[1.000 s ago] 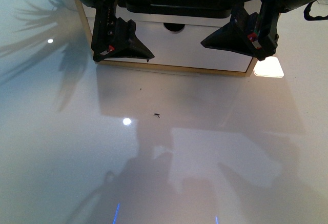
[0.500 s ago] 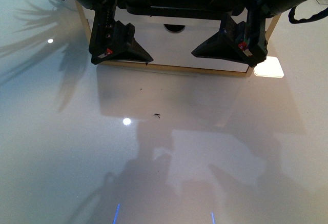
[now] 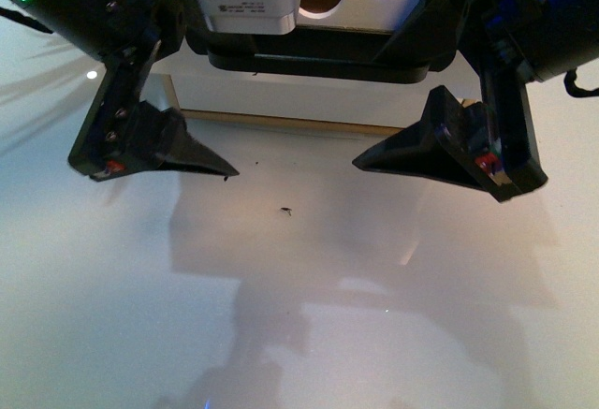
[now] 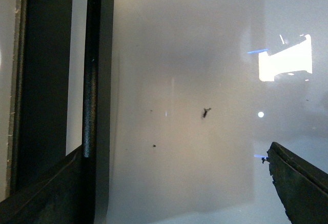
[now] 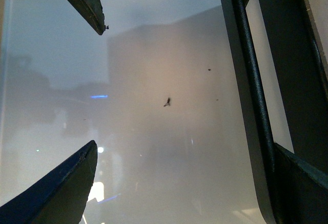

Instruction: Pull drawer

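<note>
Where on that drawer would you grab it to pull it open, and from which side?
Probably best is the long black bar handle on the white front of the drawer, approached head-on from the robot's side. The bar runs across the front and stands off it, with a gap showing in both wrist views, so it can be clasped around.

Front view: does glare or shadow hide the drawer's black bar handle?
Front view: the long black bar handle shows clearly; arm shadows dim the glossy white table. Left wrist view: one bright reflection, away from the handle. Right wrist view: a bright reflection, away from the handle, and small glints.
</note>
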Available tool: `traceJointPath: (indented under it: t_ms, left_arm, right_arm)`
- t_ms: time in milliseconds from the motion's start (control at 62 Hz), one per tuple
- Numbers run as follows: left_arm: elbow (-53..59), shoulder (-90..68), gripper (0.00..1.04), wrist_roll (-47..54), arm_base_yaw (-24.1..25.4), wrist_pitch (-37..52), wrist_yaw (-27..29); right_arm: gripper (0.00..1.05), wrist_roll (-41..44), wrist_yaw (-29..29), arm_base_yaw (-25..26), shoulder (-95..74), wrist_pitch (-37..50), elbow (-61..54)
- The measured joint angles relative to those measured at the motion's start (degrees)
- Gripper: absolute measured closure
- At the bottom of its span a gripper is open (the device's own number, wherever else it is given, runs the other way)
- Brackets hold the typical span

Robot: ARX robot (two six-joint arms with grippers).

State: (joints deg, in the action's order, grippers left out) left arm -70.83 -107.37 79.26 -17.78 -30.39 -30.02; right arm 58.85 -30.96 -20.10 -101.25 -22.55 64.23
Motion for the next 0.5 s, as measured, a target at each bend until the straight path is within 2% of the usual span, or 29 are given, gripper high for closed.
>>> traceJointPath:
  t_ms: [371,500]
  left_arm:
    - [8.9,7.9,0.07,1.7,1.1,1.6,-2.1]
    - [12.5,10.3,0.07,-3.7,1.9,12.2,-4.9]
  right_arm:
    - [0.09,-3.5,0.3,-2.5,6.4,2.6,-7.6]
    - [0.09,-9.0,-2.6,-1.8,9.6,11.1,-11.1]
